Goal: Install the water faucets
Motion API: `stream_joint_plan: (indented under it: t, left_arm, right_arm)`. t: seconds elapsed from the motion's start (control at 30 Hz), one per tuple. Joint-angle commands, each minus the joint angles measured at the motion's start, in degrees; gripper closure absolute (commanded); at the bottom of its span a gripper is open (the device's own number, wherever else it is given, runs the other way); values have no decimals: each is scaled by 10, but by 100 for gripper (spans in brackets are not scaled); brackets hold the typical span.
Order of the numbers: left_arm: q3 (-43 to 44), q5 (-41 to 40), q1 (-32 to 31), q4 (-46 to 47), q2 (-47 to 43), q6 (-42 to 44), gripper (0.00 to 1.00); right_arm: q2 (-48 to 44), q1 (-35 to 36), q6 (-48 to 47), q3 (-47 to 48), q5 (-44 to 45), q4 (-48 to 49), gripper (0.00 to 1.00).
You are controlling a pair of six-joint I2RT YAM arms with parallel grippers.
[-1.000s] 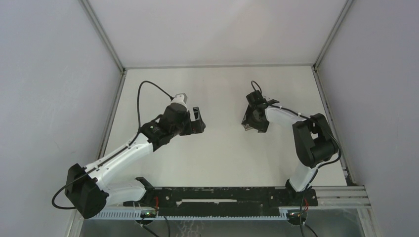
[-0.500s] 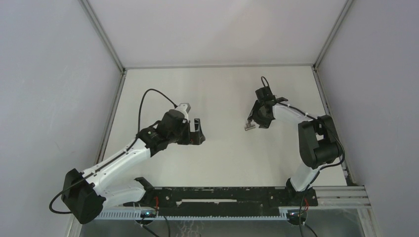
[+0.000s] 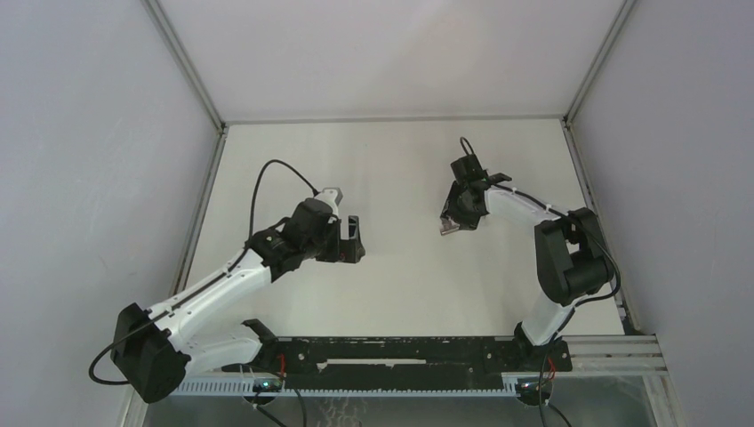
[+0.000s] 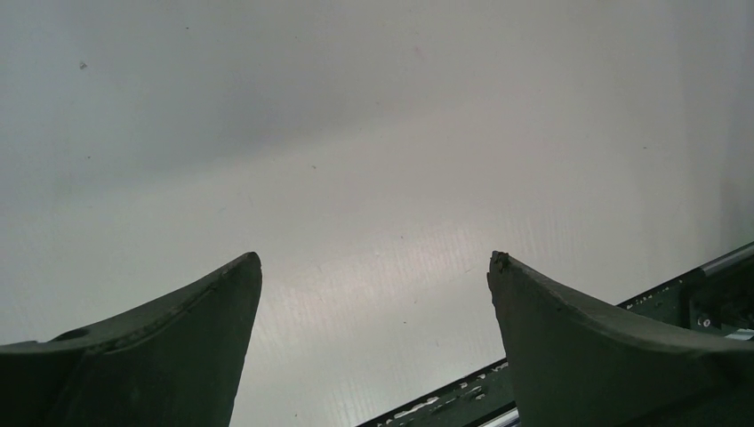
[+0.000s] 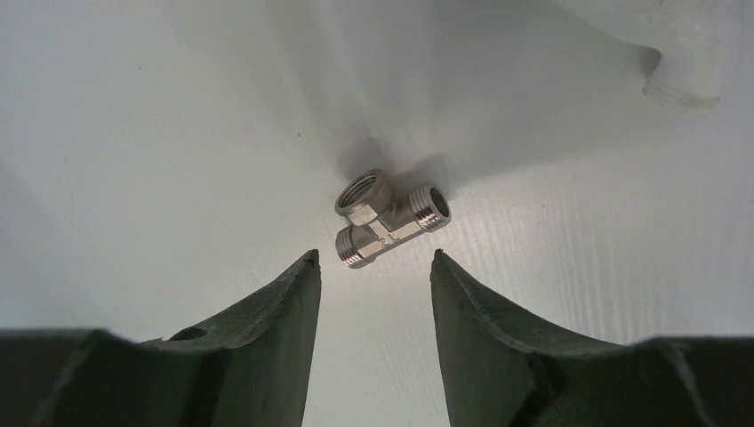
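Wide-splayed left gripper (image 4: 373,260), half-parted right gripper (image 5: 373,256)

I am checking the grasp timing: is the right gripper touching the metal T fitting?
Apart. In the right wrist view, bare table shows between the right gripper and the metal T fitting.

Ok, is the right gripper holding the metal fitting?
No, the fitting lies on the table just beyond the open right gripper, untouched.

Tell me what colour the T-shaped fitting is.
Shiny silver-grey metal; the fitting shows best in the right wrist view.
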Motion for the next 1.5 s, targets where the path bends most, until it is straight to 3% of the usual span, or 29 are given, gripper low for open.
stream_joint_plan:
  t: [0.0, 0.2, 0.53, 0.67, 0.77, 0.83, 0.87, 1.0, 1.1, 1.23, 1.47]
  left_arm:
    - [24, -1, 2, 8, 14, 14, 0]
    - [21, 4, 3, 13, 24, 15, 0]
    - [11, -4, 2, 24, 30, 15, 0]
    - [5, -10, 3, 24, 28, 12, 0]
    - [3, -12, 2, 22, 24, 11, 0]
    - [3, -16, 2, 18, 17, 9, 0]
    - [3, -21, 2, 15, 12, 9, 0]
    - [1, -46, 6, 11, -16, -8, 0]
    - [9, -13, 35, 13, -11, -30, 0]
    - [1, 64, 119, 24, -45, -64, 0]
    - [-29, 124, 278, -14, -118, -114, 1]
  right_arm:
    - [-15, 6, 108, 0, 9, 11, 44]
    - [-9, 10, 208, -23, 8, 25, 50]
    - [42, 17, 249, -23, 28, 23, 56]
    - [49, 16, 264, -26, 57, 19, 63]
    - [54, 13, 245, -24, 63, 22, 77]
    - [56, 18, 196, -14, 63, 13, 96]
    - [55, 23, 176, -6, 70, -1, 100]
    - [43, 78, 54, 38, 148, -57, 100]
    - [64, 153, 2, 101, 277, -141, 100]
    - [137, 241, -25, 185, 424, -243, 100]
    - [253, 330, -9, 301, 530, -350, 100]
